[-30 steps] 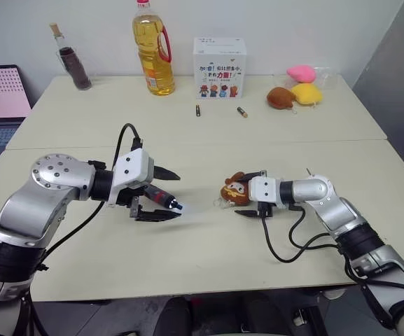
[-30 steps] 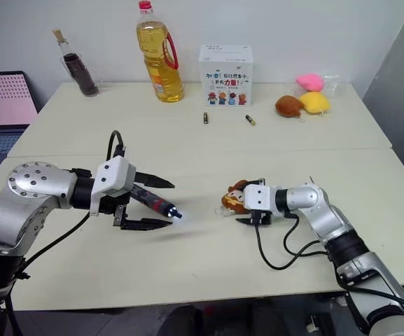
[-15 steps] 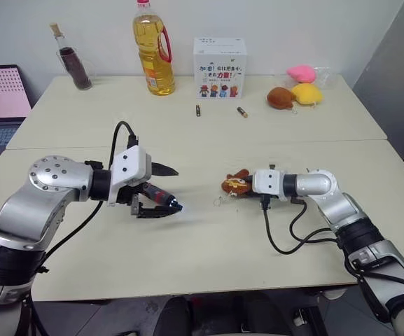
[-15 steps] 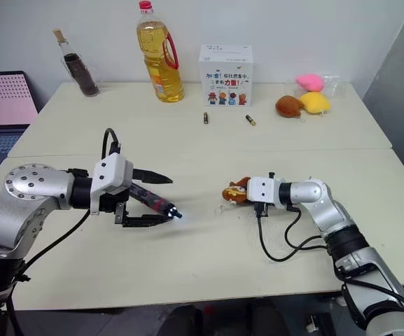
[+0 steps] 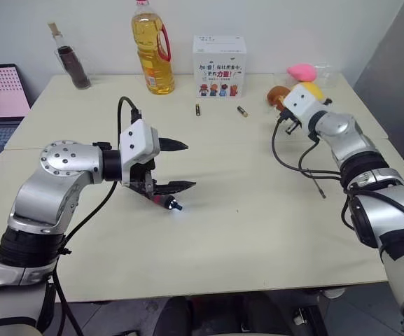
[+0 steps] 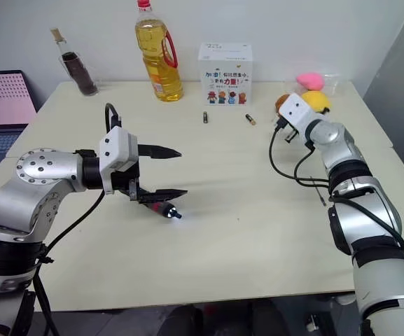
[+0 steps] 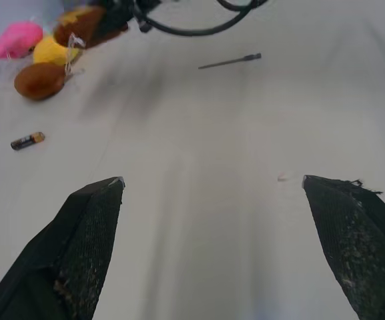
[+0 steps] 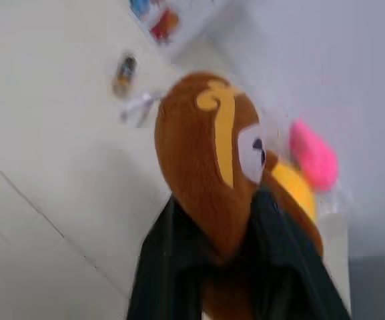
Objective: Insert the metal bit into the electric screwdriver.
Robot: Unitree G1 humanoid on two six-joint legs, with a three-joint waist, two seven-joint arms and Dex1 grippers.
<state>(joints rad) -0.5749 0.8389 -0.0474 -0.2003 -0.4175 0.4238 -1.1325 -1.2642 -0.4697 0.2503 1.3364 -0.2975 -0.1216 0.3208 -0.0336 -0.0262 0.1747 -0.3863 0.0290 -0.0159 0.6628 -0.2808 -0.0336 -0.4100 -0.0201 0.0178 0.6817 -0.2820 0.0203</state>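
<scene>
The electric screwdriver point(image 5: 161, 200), dark with a red band and a blue light at its tip, shows just under the lower finger of my left gripper point(image 5: 181, 166). I cannot tell whether they touch. That gripper is open, and the left wrist view shows bare table between its fingers point(image 7: 89, 233). The metal bit point(image 5: 318, 187), a thin grey rod, lies on the table at the right, also seen as the bit point(image 7: 230, 62) from the left wrist. My right gripper point(image 8: 219, 200) is shut on a brown plush toy point(image 8: 205, 153) at the far right of the table.
Pink point(image 5: 301, 72) and yellow point(image 5: 312, 89) plush toys lie at the back right. An oil bottle point(image 5: 152, 52), a white box point(image 5: 219, 57), two batteries point(image 5: 197, 110) and a dark bottle point(image 5: 72, 59) stand along the back. The right arm's black cable point(image 5: 293, 157) loops near the bit.
My right gripper closed on the brown plush toy and carried it from the table's middle to the back right. My left gripper rose slightly; the screwdriver now shows below its lower finger.
</scene>
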